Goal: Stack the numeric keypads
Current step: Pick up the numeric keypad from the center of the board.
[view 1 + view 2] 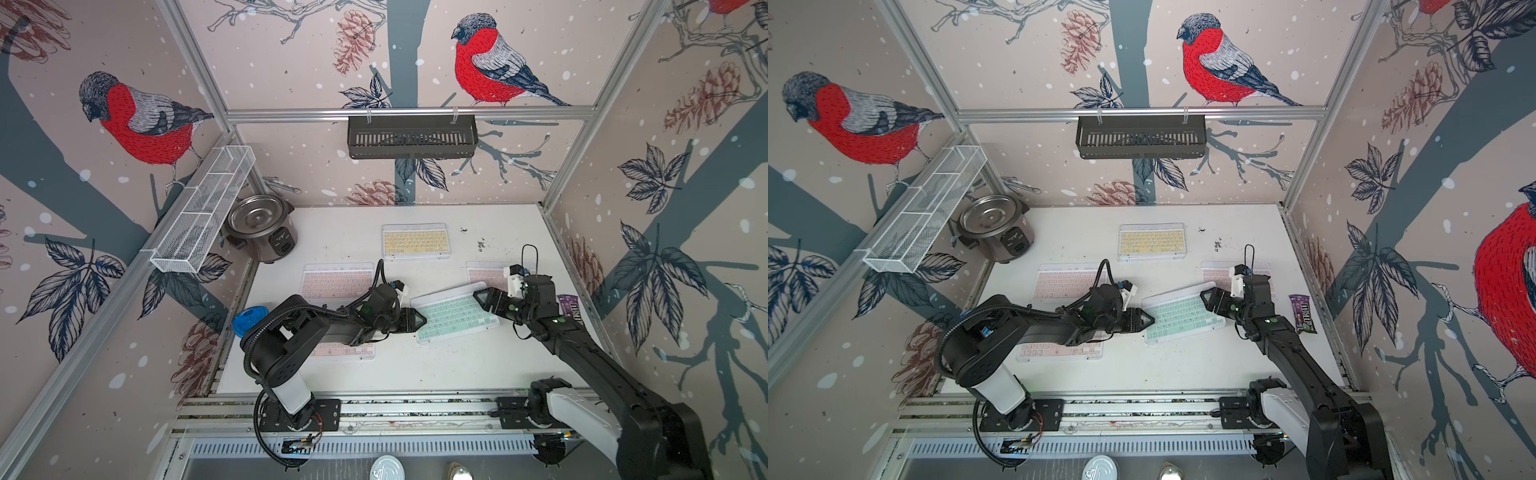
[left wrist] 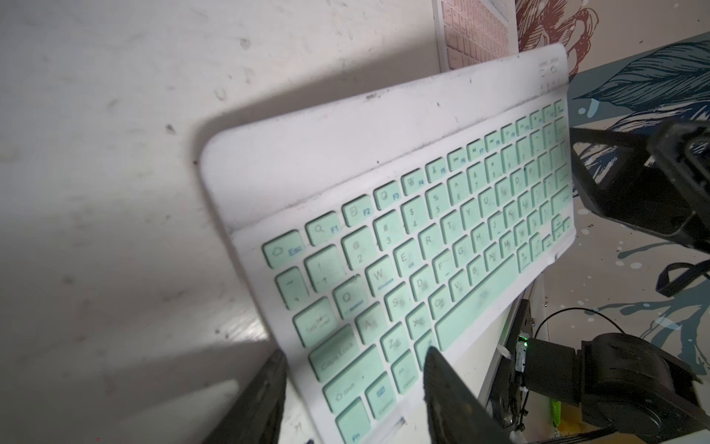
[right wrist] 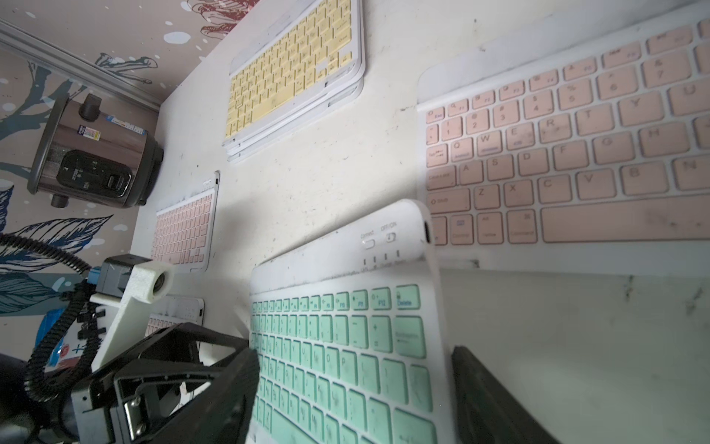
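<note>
Over the counter (image 1: 457, 365) my left tool (image 1: 420, 319) pinches the mint-green keypad (image 1: 453, 316) — my right tool (image 1: 478, 297) gapes wide at its far end

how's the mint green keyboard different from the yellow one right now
Pose: the mint green keyboard is raised and tilted; the yellow keyboard lies flat.
Hold: the left gripper clamps the mint green keyboard's end; no gripper touches the yellow keyboard.
Stacking: the yellow keyboard tops a stack; the mint green keyboard is single.
Both share size and white frames.
</note>
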